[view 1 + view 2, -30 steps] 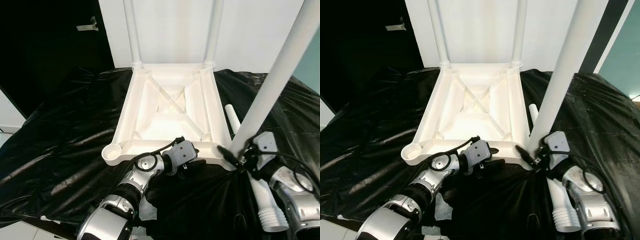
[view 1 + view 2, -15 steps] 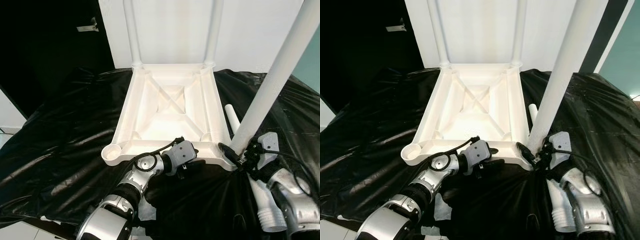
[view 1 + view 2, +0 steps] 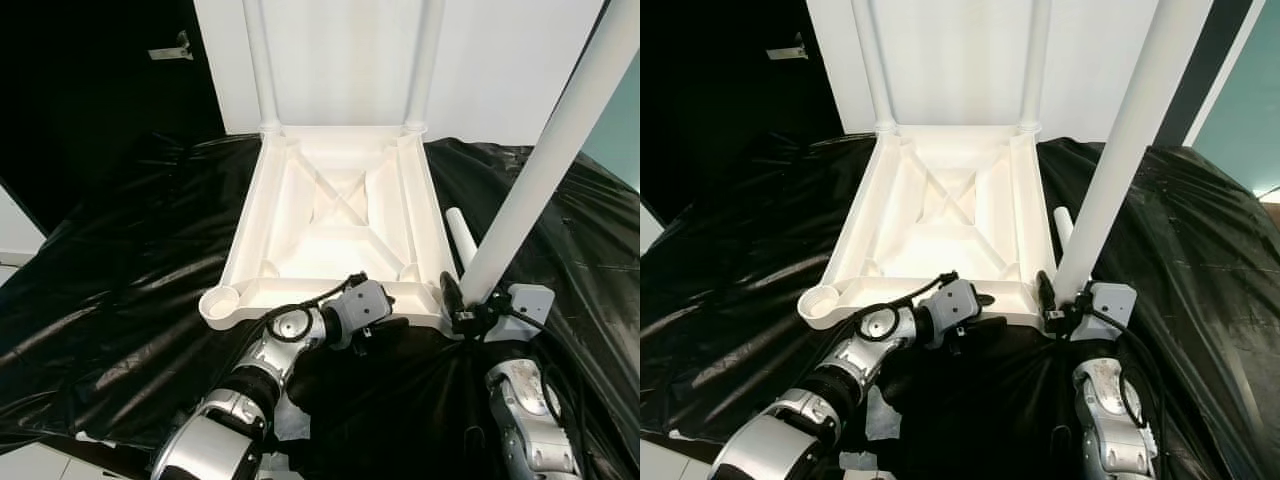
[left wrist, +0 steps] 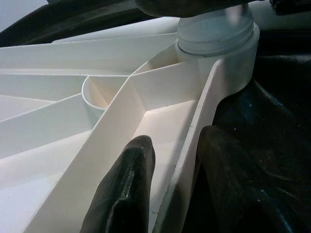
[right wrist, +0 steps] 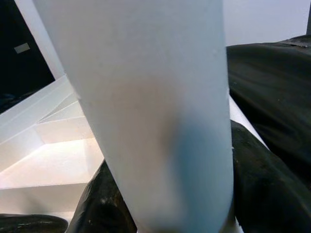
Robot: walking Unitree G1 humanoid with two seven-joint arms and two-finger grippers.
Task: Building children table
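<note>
Being twisted now, long white leg [image 3: 545, 165], set in near right corner of upside-down table top [image 3: 335, 225] on black sheet [image 3: 120, 280]; right gripper [image 3: 462, 300] squeezing leg's bottom; left gripper [image 4: 170, 189] pinching near rim; spare leg [image 3: 462, 232] lying right.

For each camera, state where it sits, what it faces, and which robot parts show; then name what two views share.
Left eye view: head, looking down at the upturned tabletop on black sheeting; both arms show.
Right eye view: same scene.
Left wrist view: on the left arm, along the left gripper, whose fingers straddle the tabletop's rim.
Right wrist view: on the right arm, facing the table leg inside the right gripper.
Shared: left wrist and eye views show the leg's corner socket.
</note>
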